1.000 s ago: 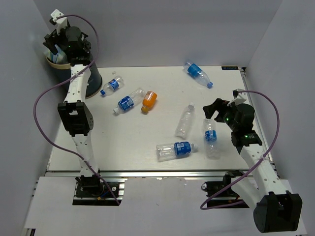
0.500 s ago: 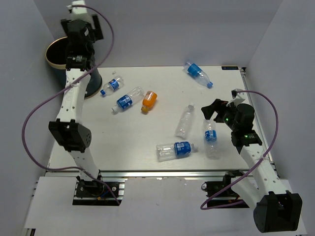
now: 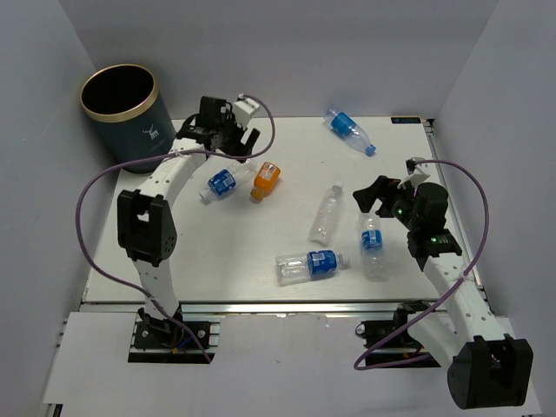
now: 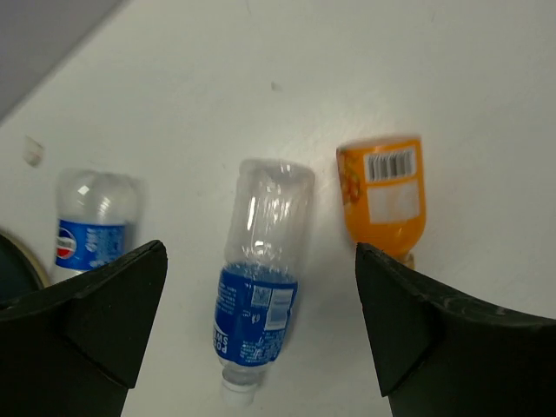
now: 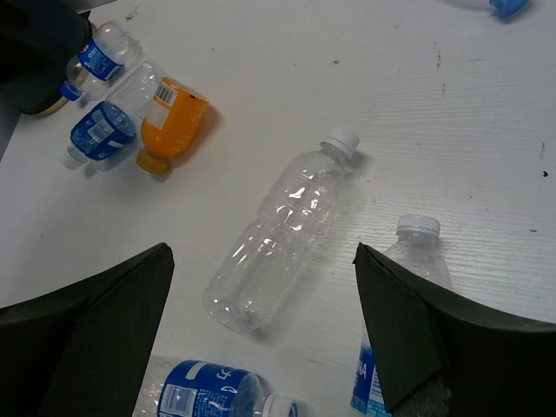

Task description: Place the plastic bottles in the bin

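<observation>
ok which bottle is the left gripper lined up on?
The middle bottle, blue label, centred under the open left gripper; the orange bottle and the other blue-label bottle lie off to either side.

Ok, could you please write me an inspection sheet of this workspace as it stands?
Surface: white table, a few dark specks.
Job's things: seven plastic bottles lying on the table, including an orange bottle and an unlabelled bottle; bin upright at the far-left corner.
Clutter: small pale scrap.
Grippers: left gripper open over a blue-labelled bottle; right gripper open, empty.
Cables: purple cable looping along each arm.
Surroundings: plain pale walls.
</observation>
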Available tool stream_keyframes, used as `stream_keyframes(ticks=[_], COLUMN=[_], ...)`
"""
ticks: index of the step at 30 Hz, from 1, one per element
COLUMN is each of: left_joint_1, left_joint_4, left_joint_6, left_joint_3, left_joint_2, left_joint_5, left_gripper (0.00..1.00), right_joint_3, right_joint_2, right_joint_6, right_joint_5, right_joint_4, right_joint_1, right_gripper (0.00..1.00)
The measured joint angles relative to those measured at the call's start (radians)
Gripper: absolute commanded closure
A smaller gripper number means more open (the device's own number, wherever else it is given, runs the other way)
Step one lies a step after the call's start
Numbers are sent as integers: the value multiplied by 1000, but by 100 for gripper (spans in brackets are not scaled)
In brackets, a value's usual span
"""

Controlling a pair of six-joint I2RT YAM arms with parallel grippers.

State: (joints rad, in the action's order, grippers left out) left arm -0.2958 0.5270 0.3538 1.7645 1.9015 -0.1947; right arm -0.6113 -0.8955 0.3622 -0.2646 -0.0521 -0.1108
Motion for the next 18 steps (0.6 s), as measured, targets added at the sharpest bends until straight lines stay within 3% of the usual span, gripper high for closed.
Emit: stream_keyframes(ticks=[7,18], left_joint_1=[9,9], left_joint_4=[82,66], left_joint_6=[109,140], left_joint_3=[-23,-24], left_joint_2=[156,296], left_joint_5=[-1,111], left_gripper=[2,6], right_joint_3=[0,0], right_joint_2=[-32,-62], right_joint_6=[-2,-4], right_joint_5=[0,8], right_joint_4=[0,1], right_joint_1=[0,0], right_gripper=[11,11])
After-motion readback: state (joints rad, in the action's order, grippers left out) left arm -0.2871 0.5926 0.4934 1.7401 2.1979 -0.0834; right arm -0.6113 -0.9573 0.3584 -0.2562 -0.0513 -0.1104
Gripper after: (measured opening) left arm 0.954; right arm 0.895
